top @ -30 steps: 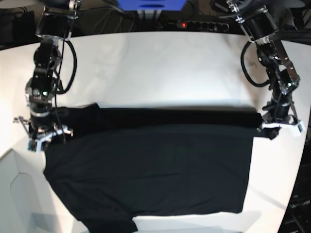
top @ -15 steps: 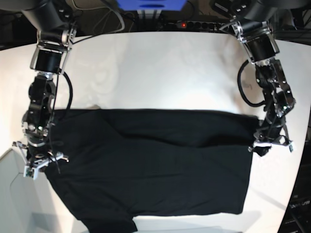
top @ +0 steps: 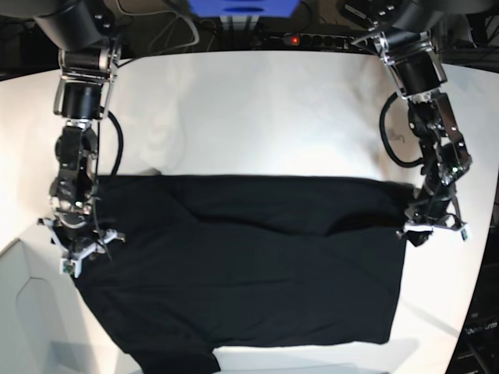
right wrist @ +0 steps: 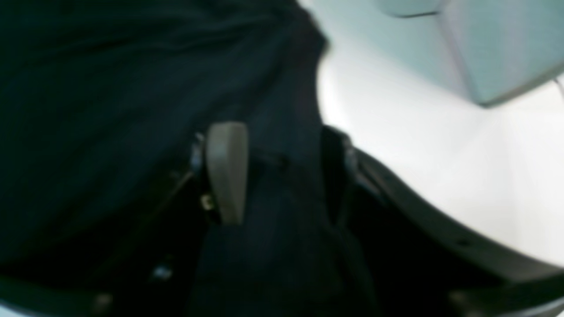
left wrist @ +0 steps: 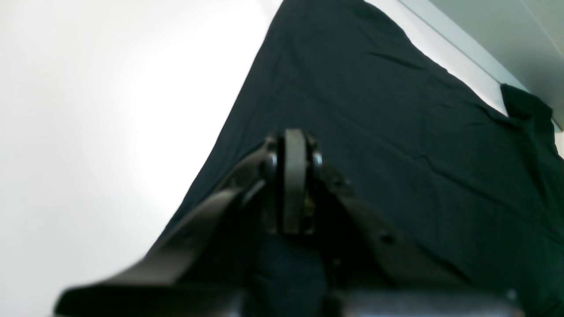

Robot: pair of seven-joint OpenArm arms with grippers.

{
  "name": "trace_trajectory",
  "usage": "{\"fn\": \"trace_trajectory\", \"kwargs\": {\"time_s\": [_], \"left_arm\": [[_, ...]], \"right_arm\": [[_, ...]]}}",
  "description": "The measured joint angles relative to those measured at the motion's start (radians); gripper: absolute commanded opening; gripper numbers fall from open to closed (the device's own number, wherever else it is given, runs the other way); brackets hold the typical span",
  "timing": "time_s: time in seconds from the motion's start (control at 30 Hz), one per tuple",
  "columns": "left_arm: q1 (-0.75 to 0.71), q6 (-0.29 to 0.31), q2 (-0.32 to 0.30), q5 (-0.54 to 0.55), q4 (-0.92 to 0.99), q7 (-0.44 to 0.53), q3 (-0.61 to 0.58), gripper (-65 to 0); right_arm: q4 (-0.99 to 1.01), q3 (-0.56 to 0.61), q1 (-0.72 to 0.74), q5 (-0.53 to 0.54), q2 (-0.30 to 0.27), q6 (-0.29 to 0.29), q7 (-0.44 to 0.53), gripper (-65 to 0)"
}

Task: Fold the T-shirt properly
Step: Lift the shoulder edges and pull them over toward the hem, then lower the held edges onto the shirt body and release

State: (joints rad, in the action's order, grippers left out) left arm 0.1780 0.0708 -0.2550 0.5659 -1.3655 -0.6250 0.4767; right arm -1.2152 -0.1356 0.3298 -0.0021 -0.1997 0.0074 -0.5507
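The black T-shirt (top: 249, 273) lies spread plain side up on the white table (top: 257, 109), with a loose fold running across its upper part. At the shirt's left edge in the base view, my right gripper (top: 78, 253) stands open; in the right wrist view its fingers (right wrist: 227, 171) are apart with a ridge of the black T-shirt (right wrist: 110, 88) lying between them. My left gripper (top: 433, 230) is at the shirt's right edge, shut on the cloth. In the left wrist view its fingertips (left wrist: 294, 176) are pressed together over the T-shirt (left wrist: 396, 132).
A power strip (top: 312, 39) and cables sit behind the table's far edge. The table's front left corner drops off to a pale floor panel (top: 23, 312). One sleeve (top: 175, 360) hangs near the front edge.
Both grippers drew the shirt's folded upper layer toward the front edge. The right gripper's jaws then opened and let go of the cloth, while the left stayed shut.
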Motion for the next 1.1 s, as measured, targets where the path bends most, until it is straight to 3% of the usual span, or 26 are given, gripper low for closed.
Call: {"fn": "trace_trajectory", "kwargs": {"time_s": [0.17,0.67,0.77,0.97,1.1], "left_arm": [[-0.021,0.0,0.0,-0.001,0.0,-0.002,0.0,-64.9],[-0.026,0.0,0.0,0.0,0.001,0.0,0.0,-64.9],[-0.026,0.0,0.0,0.0,0.001,0.0,0.0,-64.9],[-0.026,0.0,0.0,0.0,0.001,0.0,0.0,-64.9],[-0.026,0.0,0.0,0.0,0.001,0.0,0.0,-64.9]], "right_arm": [[0.05,0.011,0.005,0.002,-0.002,0.101,-0.008,-30.0],[0.2,0.011,0.068,0.001,-0.006,0.101,0.043,-30.6],[0.2,0.011,0.068,0.002,-0.005,0.101,0.054,-37.8],[0.2,0.01,0.047,0.002,-0.005,0.101,0.05,-65.0],[0.2,0.01,0.042,0.001,-0.005,0.101,0.055,-65.0]]}}
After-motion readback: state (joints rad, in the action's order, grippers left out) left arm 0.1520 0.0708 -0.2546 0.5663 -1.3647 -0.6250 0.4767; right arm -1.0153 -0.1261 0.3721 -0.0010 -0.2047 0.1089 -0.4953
